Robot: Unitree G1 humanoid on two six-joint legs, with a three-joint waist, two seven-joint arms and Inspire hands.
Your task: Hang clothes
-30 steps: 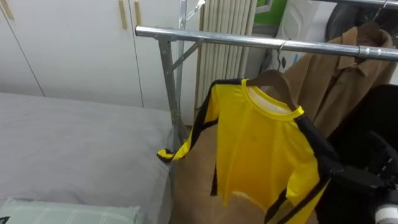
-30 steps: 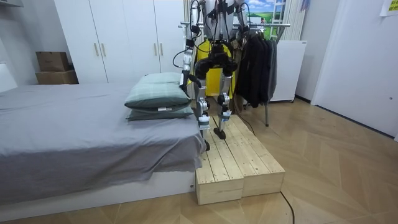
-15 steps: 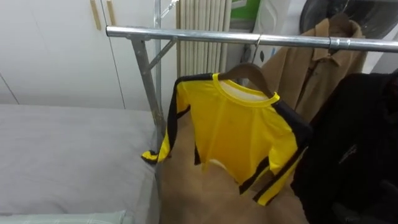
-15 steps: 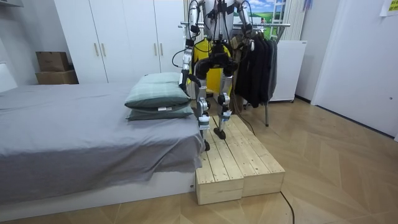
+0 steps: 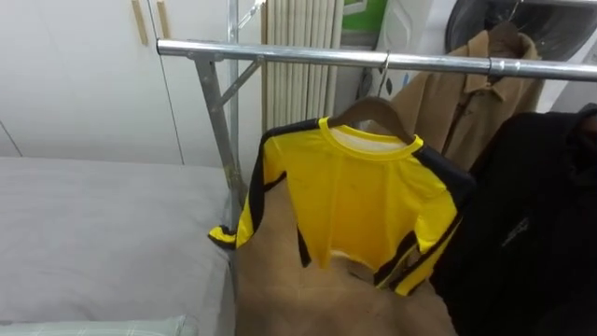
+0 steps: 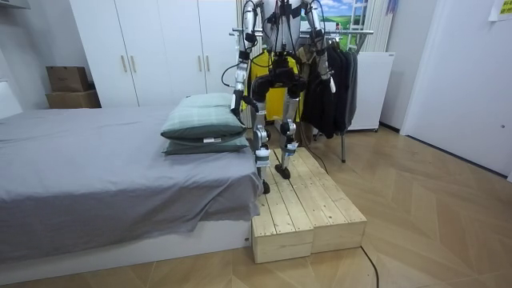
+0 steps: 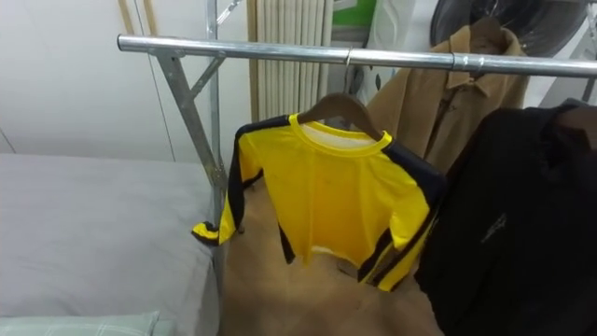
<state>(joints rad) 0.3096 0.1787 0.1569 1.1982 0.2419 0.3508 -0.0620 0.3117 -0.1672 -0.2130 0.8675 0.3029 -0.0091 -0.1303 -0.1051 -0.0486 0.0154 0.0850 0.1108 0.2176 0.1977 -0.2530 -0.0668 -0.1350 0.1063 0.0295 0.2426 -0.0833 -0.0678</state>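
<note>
Lowered since earlier, right hand (image 6: 326,80), left hand (image 6: 238,84) at side, grip of either unreadable, smooth yellow shirt (image 5: 359,196) clear of both, on wooden hanger (image 5: 373,105), round steel rail (image 5: 298,56)

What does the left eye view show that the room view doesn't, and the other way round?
Left eye view: the wooden hanger hooked over the rail, and a tan coat hanging further right. Room view: the robot standing on a wooden platform by the bed, with two stacked pillows. Both: the yellow shirt on the rail.
</note>
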